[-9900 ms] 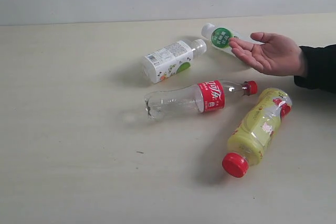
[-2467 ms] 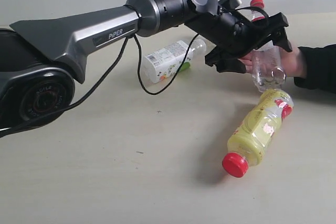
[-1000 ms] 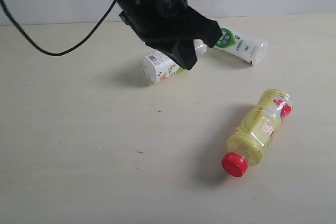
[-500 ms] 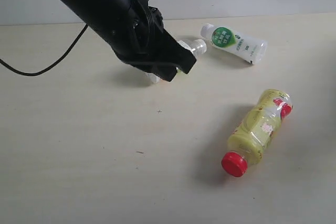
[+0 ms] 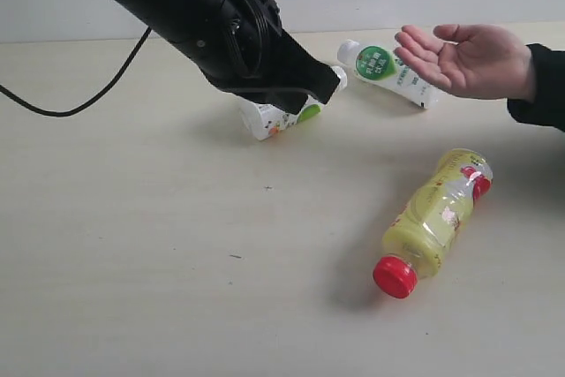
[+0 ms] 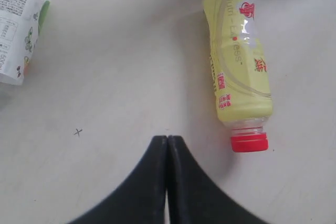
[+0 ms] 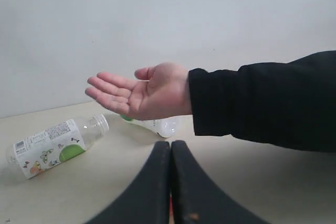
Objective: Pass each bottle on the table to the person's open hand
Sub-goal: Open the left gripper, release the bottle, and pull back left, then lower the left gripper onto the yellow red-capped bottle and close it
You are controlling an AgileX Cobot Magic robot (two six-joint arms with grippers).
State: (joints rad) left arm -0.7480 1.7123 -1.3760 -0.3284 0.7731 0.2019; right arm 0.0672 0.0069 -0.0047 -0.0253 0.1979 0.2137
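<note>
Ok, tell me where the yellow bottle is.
In the exterior view the yellow bottle lies on its side on the right of the table, in front of the open hand and apart from it.

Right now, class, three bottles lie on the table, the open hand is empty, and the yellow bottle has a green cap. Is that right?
No: the cap of the yellow bottle is red, not green, as the left wrist view shows. The rest is right.

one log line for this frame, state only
on table: yellow bottle, white bottle, labelled bottle, all lying | hand: open, palm up, empty | left fingers: shut, empty | right fingers: shut, empty
</note>
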